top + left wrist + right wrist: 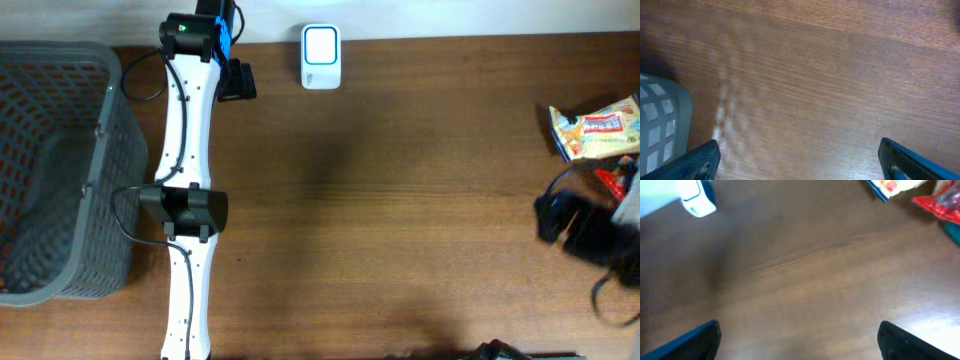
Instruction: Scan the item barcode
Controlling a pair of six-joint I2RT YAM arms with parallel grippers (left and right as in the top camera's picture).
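Two wide open, gripping nothing: left gripper, right gripper. White boxy plastic scanner at twelve o'clock, yellow-and-white snack packet at three.

Shows brown wood across the table: fine straight grain, smooth, satin with pale glare patches. Looks like grey moulded plastic on the basket, an open lattice, matt. Reads as white glossy plastic on the barcode scanner. Crinkled, shiny printed film on the snack packet; glossy red film on the second packet. Smooth white shell with matt black joints on the left arm.
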